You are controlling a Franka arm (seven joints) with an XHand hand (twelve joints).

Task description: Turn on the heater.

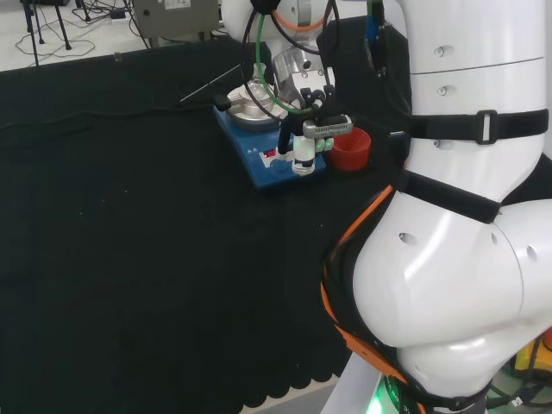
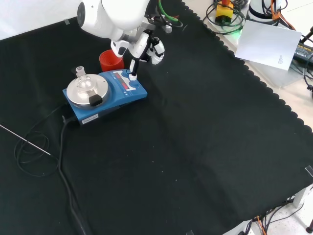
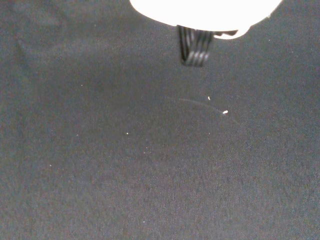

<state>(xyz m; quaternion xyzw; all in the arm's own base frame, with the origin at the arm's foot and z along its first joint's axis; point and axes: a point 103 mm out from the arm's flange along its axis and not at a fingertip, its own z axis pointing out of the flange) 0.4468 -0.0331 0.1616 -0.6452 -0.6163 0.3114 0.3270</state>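
- We see the heater point(image 2: 105, 95), a blue box with a round silver plate, standing on the black-clothed surface point(image 2: 195, 147) toward the upper left of the front view.
- In the front view the robot hand point(image 2: 142, 51) comes down from the top, one straight finger point(image 2: 133, 73) reaching to the heater's front panel, its tip at or just above the panel; we cannot tell whether it touches. The other fingers look bent back, holding nothing.
- The head view shows the robot hand point(image 1: 306, 142) over the heater's point(image 1: 267, 151) near right corner, where the front panel's red patch lies just beside the fingertip.
- The front view shows a small clear flask point(image 2: 81, 78) on the silver plate and a black cable point(image 2: 63, 147) trailing from the heater across the cloth.
- A red cup point(image 2: 110, 59) stands just behind the heater in the front view; in the head view it point(image 1: 349, 148) sits to the heater's right.
- The wrist view gives us bare black cloth point(image 3: 150, 165) and a blurred white part of the robot hand point(image 3: 205, 10).
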